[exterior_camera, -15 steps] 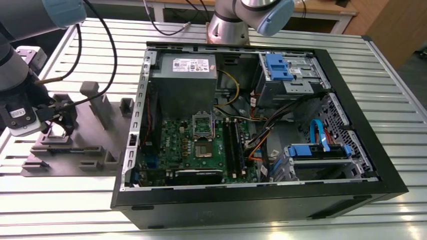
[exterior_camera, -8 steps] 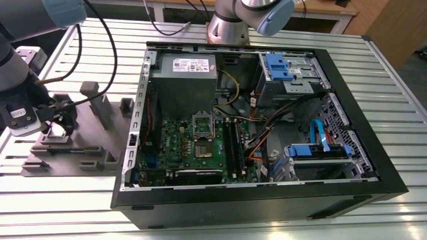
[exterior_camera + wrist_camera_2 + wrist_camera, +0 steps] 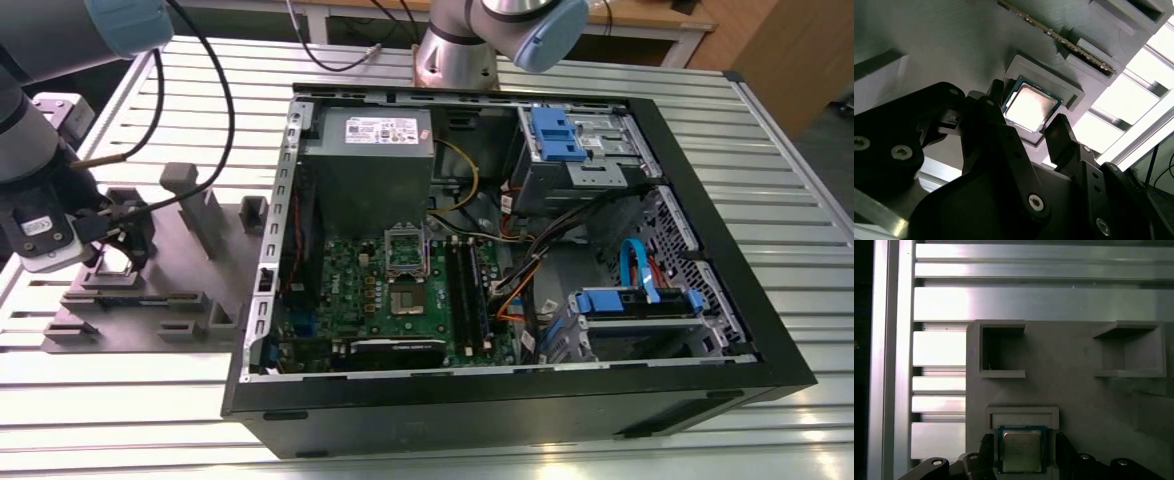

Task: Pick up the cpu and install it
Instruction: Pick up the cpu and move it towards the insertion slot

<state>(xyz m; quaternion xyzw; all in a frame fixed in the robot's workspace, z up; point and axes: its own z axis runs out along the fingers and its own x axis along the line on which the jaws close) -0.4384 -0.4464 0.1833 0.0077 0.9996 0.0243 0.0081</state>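
Observation:
The cpu (image 3: 1021,450), a small square chip with a pale metal top, lies flat in a raised recess of the grey plastic tray (image 3: 1069,385). In both wrist views my gripper (image 3: 1024,447) stands open just above it, one black finger (image 3: 985,447) on each side of the chip with a small gap showing. The second wrist view shows the cpu (image 3: 1030,106) between the fingertips of the gripper (image 3: 1028,111). In the exterior view the gripper (image 3: 120,245) hangs over the tray (image 3: 134,320) at the exterior view's left, beside the open computer case (image 3: 521,390).
The green motherboard (image 3: 360,300) lies inside the case with its metal socket frame (image 3: 404,248) near the middle. Cables, blue drive brackets (image 3: 558,132) and a power supply (image 3: 367,165) crowd the case. Upright grey blocks (image 3: 194,205) rise from the tray. The slatted metal table (image 3: 134,420) lies all around.

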